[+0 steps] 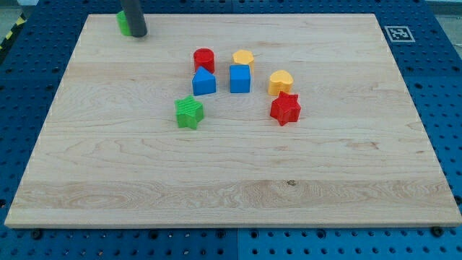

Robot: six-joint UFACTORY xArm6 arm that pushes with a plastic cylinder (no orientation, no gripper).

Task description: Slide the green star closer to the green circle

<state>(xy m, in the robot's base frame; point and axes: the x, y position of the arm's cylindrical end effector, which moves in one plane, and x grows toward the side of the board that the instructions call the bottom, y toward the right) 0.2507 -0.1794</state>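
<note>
- green star: ridged top, bright green, sits flat on the wooden board, left of centre, nothing touching it.
- nearest neighbour is the blue triangular block, just up and to the view's right of it.
- green circle: at the board's top-left corner, mostly hidden behind the rod; only a green sliver shows on the rod's left.
- my tip: down at that corner, right against the green circle, well apart from the star. Only my gripper's rod-like finger shows, holding nothing.
- rod's upper part is cut off by the view's top edge.
- cluster right of centre: red cylinder, blue cube, two yellow blocks with unclear shapes, red star.
</note>
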